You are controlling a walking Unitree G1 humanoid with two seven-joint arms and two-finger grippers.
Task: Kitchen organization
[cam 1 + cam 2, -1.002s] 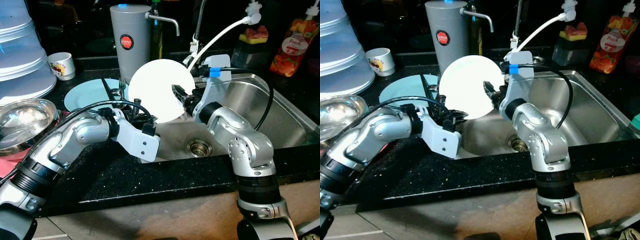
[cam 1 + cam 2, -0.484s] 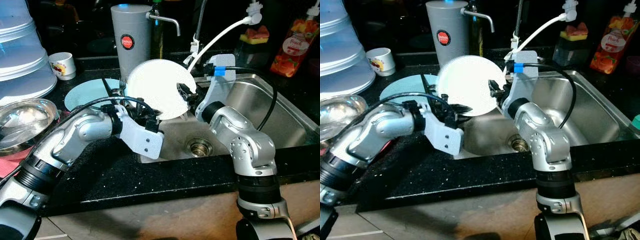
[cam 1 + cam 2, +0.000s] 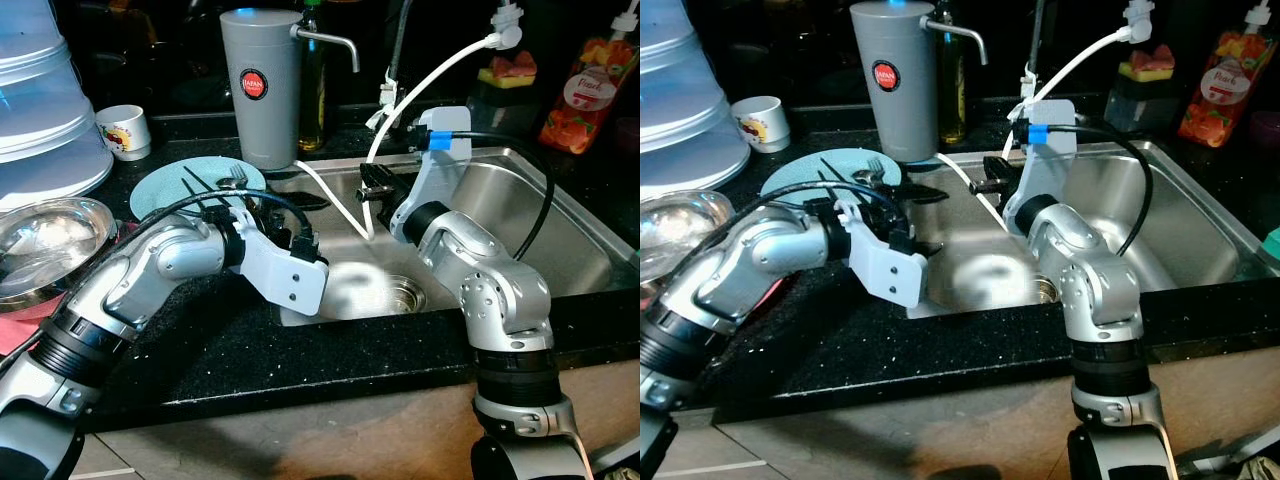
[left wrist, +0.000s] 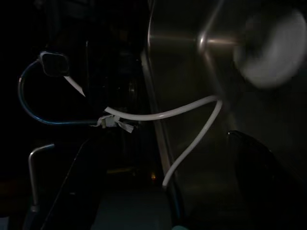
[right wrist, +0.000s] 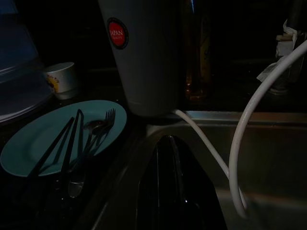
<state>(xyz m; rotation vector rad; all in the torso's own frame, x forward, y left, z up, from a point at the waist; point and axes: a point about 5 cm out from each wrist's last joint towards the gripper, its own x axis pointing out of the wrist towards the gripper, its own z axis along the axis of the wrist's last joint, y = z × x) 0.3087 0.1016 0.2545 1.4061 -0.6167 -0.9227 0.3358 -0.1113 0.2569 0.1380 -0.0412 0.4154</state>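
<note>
White plate (image 3: 360,290) lies blurred in sink (image 3: 540,200) by drain, no gripper on it. Teal plate (image 3: 815,178) with fork and chopsticks (image 5: 72,139) waits on counter, beside grey dispenser (image 3: 262,85); steel bowl (image 3: 45,240) and mug (image 3: 124,130) also unsorted. Most tidying appears left. Left gripper (image 3: 902,215) reaches across sink's near-left edge, fingers (image 4: 249,158) spread, empty. Right gripper (image 3: 372,188) hovers over sink's back-left corner, elbow bent over sink's front edge, fingers (image 5: 165,187) together, empty, white hose (image 5: 240,158) just beside.

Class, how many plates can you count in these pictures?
2: a teal plate holding cutlery, on the counter left of the sink; a blurred white plate in the sink by the drain.
</note>
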